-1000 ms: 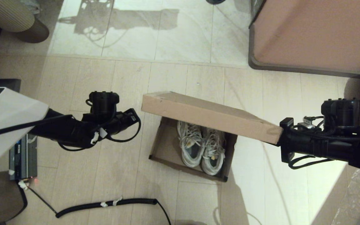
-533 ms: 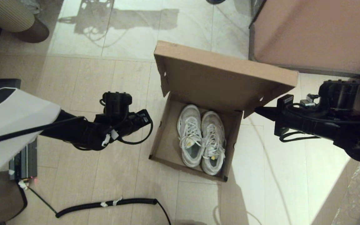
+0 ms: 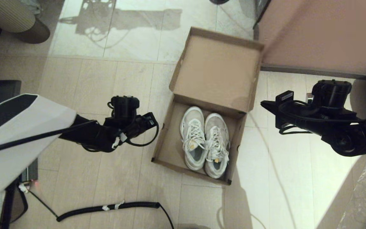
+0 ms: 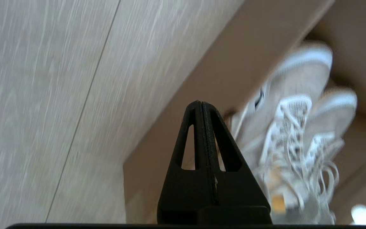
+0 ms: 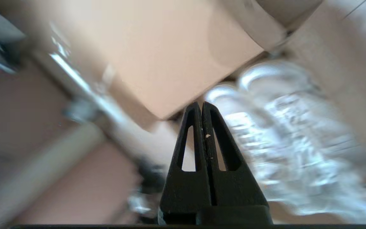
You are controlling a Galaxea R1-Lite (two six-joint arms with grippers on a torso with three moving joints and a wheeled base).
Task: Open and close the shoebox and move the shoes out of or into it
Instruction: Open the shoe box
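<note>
Two shoes point(image 3: 205, 140) in shoebox point(image 3: 164, 140); between both closed fingers, untouched

The shoebox point(image 3: 170, 140) is seen as plain brown cardboard, its raised lid point(image 3: 216, 68) showing the same unmarked brown on the inside. The shoes point(image 3: 205, 141) are coloured white, with white laces, greyish insoles and small yellow-orange marks at the tongues. The left hand point(image 3: 152, 119) and the right hand point(image 3: 264, 105) are both finished in black. The floor point(image 3: 84, 86) is laid in pale beige planks with a faint wood grain, and paler marbled tiles are seen farther off. A pinkish-brown cabinet point(image 3: 322, 35) and a black coiled cable point(image 3: 106, 208) are also seen.
</note>
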